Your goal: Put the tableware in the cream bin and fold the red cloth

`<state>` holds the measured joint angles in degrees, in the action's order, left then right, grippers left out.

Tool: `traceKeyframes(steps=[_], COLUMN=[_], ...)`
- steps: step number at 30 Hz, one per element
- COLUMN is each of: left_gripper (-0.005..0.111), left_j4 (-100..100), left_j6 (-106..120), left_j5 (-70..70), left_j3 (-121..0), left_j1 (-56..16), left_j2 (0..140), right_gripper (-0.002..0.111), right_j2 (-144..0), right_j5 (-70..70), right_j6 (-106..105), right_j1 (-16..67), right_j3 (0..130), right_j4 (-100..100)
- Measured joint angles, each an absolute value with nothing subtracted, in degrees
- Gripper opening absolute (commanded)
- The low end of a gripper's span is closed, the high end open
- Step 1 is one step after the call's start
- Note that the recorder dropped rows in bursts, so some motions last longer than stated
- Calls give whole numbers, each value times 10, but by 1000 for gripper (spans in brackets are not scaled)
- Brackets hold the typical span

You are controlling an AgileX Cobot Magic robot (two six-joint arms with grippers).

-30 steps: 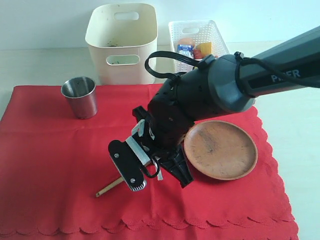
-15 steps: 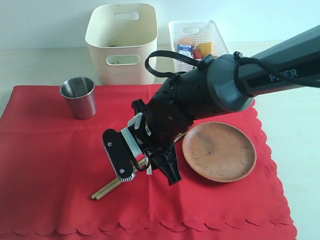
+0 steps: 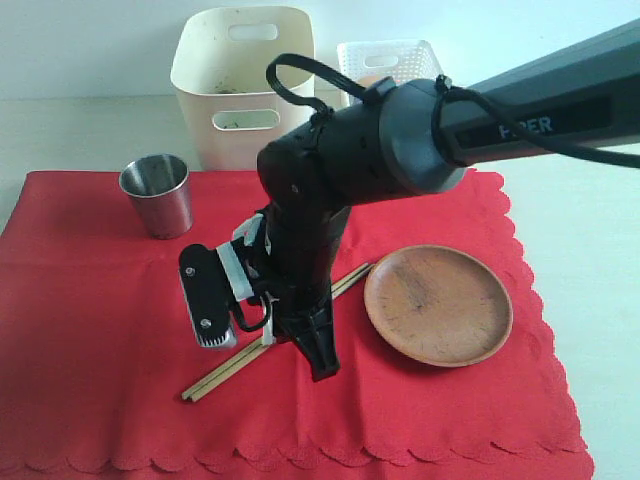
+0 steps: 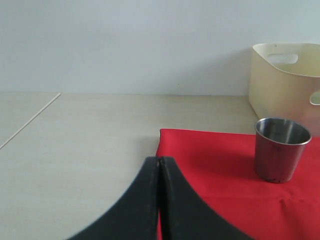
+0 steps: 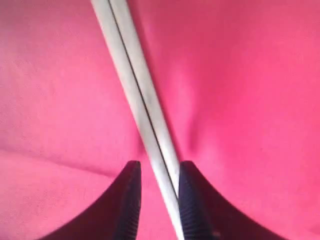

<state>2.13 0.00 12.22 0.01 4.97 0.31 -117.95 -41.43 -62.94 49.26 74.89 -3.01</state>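
- Right gripper [image 5: 159,170]: jaws partly spread and straddling the wooden chopsticks [image 5: 135,90]. One finger [image 5: 192,200] lies against the pair. The other stands just short of it, with a sliver of red showing between. Not yet a pinch, as I read it.
- Change over the last second: the wrist has swung from a slant on the plate side to nearly upright over the sticks. The jaws now cross the pair squarely. Earlier only a stub of stick poked out below them.
- The chopsticks lie flat on the red cloth [image 5: 240,100], side by side and touching, and run out past the jaws both ways.
- Meaning for the task: the line-up looks finished. What is left of this step is the squeeze and the lift. The slim pair may roll or split if the fingers close unevenly.
- Outward, one way along the sticks: the round brown plate [image 3: 438,303], just off their tip, where it sat before.
- Further out, on the other side: the steel cup [image 3: 156,193] stands upright on the cloth, unmoved.
- Beyond both, off the cloth: the cream bin [image 3: 243,85], well apart from the jaws. A white lattice basket [image 3: 390,58] is just beside it.
- Left gripper [image 4: 159,200]: jaws pressed together, holding nothing. It sits well above the bare table [image 4: 75,140] at the cloth's edge, with the cup ahead of it.
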Motion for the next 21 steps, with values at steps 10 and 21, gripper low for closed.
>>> traceKeyframes(steps=[10, 21], left_gripper=[0, 0], left_j4=[21, 21], left_j6=[0, 0], left_j5=[122, 122], left_j3=[0, 0], left_j1=[50, 50], left_j2=[3, 3], right_gripper=[29, 51], right_j2=[-1194, -1229], right_j5=[-462, -475], right_j6=[-638, -617], right_j1=[493, 493], right_j3=[786, 806], right_j4=[-86, -93])
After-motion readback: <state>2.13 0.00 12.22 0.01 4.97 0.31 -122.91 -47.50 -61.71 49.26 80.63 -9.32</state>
